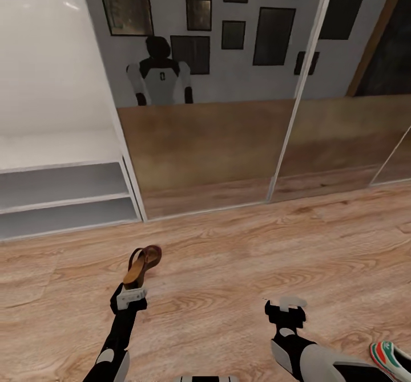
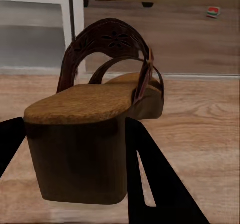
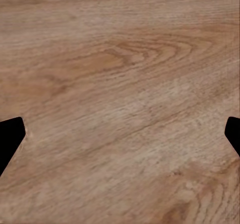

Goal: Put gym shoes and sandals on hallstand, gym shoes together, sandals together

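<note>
A brown sandal (image 1: 142, 265) with a tan insole and a dark strap has its block heel between the fingers of my left gripper (image 1: 132, 292), which is shut on it. Up close, the sandal (image 2: 95, 108) points toward the mirrored doors, and the dark fingers (image 2: 150, 174) press both sides of the heel. My right gripper (image 1: 285, 305) hangs open over bare corridor floor (image 3: 120, 83), with nothing between its fingers (image 3: 10, 139). One gym shoe (image 1: 391, 356), white with teal and red stripes, lies at the lower right edge, beside my right arm. The hallstand (image 1: 63, 199) stands at the left.
Mirrored sliding doors (image 1: 205, 148) run along the wall right of the hallstand and reflect the robot and the floor. Wood-plank floor (image 1: 240, 245) stretches between me and the doors. A small white, green and red thing (image 2: 213, 11) shows far off in the left wrist view.
</note>
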### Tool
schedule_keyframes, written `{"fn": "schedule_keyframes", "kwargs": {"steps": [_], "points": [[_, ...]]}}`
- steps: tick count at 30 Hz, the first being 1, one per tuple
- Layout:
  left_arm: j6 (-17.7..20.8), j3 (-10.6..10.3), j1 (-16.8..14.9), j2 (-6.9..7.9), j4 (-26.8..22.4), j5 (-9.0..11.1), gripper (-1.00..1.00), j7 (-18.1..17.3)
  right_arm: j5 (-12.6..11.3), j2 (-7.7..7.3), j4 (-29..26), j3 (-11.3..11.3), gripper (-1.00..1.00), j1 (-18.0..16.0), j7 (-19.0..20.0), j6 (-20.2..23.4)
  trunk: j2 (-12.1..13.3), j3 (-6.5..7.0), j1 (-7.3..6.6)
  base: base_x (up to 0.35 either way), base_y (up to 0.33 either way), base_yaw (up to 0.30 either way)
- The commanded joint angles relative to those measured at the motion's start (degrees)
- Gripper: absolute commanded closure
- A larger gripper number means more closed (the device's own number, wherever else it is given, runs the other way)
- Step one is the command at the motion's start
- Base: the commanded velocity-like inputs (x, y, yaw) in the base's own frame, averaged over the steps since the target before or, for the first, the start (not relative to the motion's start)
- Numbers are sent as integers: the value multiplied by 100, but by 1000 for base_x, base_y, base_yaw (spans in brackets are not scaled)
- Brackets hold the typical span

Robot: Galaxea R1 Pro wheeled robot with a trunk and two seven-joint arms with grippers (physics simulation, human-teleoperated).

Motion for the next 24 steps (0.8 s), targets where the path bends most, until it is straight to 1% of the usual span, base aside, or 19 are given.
{"fn": "schedule_keyframes", "kwargs": {"steps": [1, 13, 19, 24], "points": [[0, 0, 0, 0, -1, 1, 100, 0, 1, 0, 0, 1, -100, 0, 0, 0, 0, 0, 0, 3, -2, 294], [0, 0, 0, 0, 0, 1, 100, -2, 1, 0, 0, 1, -100, 2, 0, 0, 0, 0, 0, 1, -21, 294], [0, 0, 0, 0, 1, 1, 100, 0, 1, 0, 0, 1, -100, 4, 0, 0, 0, 0, 0, 0, -222, 254], [0, 0, 0, 0, 1, 1, 100, -1, 1, 0, 0, 1, -100, 5, 3, 0, 0, 0, 0, 0, -313, 83]]}}
